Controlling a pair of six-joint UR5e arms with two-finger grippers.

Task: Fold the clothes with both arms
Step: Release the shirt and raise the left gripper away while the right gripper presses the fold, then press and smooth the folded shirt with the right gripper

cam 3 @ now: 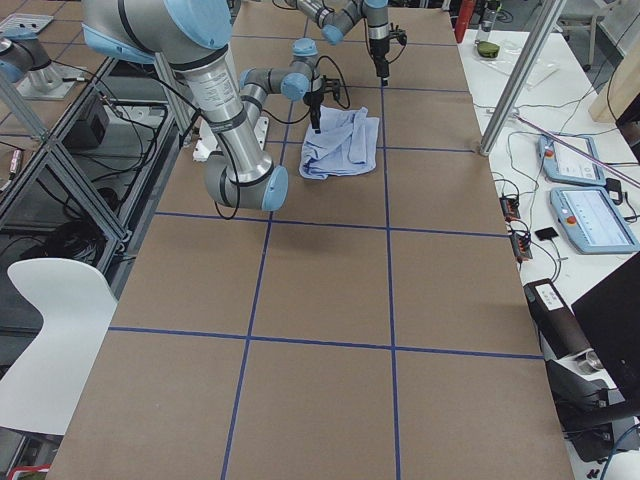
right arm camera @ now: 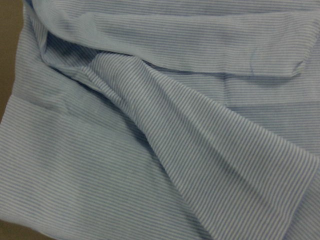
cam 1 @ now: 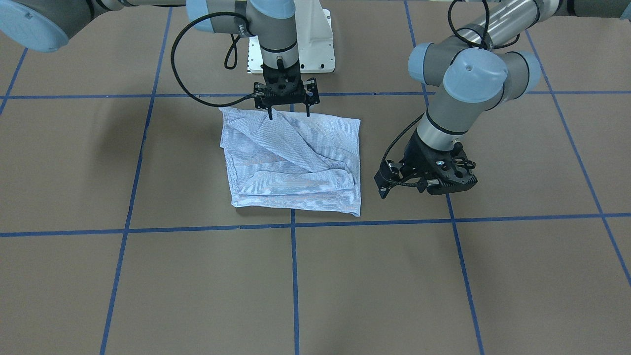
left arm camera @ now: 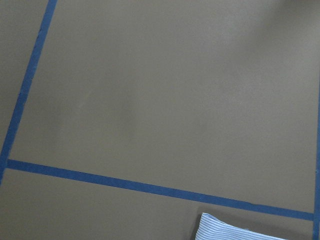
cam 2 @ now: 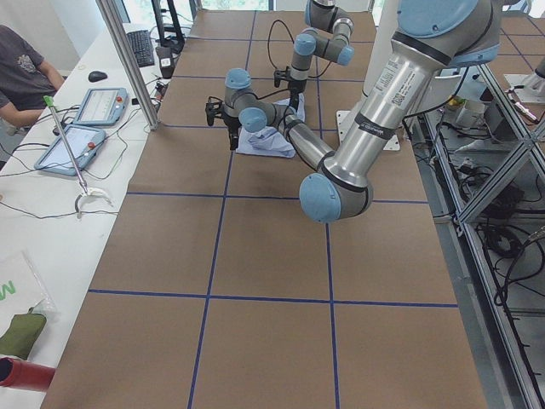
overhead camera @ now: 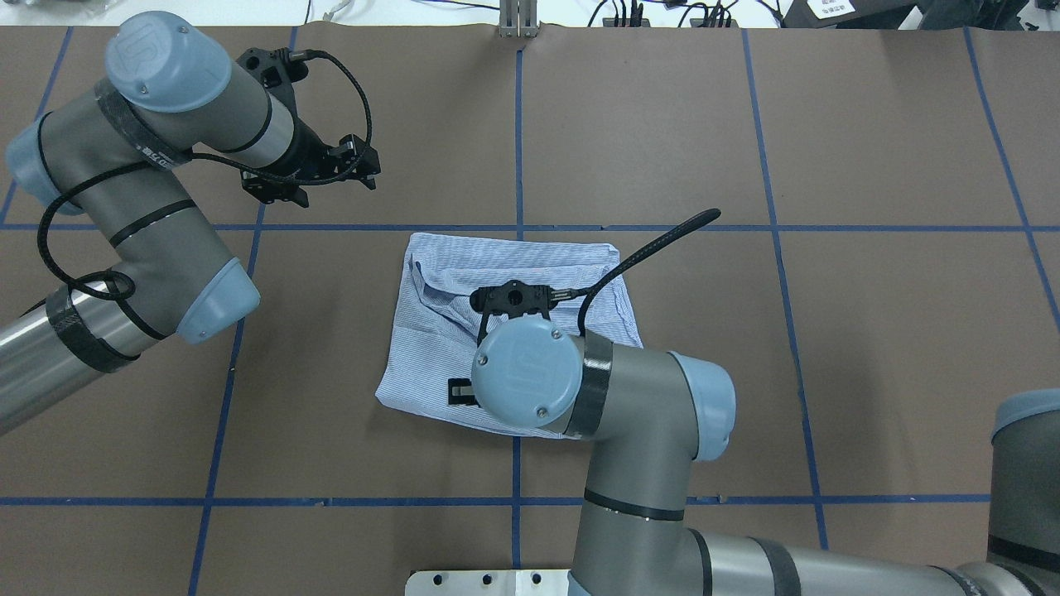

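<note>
The blue-and-white striped shirt (cam 1: 296, 162) lies folded into a rough rectangle at the table's middle (overhead camera: 530, 265). It fills the right wrist view (right arm camera: 160, 130), creased, with a folded band across the top. My right gripper (cam 1: 289, 114) hangs straight down over the shirt's edge nearest the robot. Its fingers are spread open and the tips are a little above the fabric. In the overhead view the right wrist covers it. My left gripper (cam 1: 409, 190) is open and empty, low over bare table beside the shirt (overhead camera: 319, 178). The left wrist view shows only a shirt corner (left arm camera: 235, 231).
Blue tape lines (cam 1: 294, 276) divide the brown table into squares. The white pedestal base (cam 1: 315, 44) stands just behind the shirt. A side bench with tablets (cam 2: 85, 119) and a seated person (cam 2: 21, 64) runs along the far long edge.
</note>
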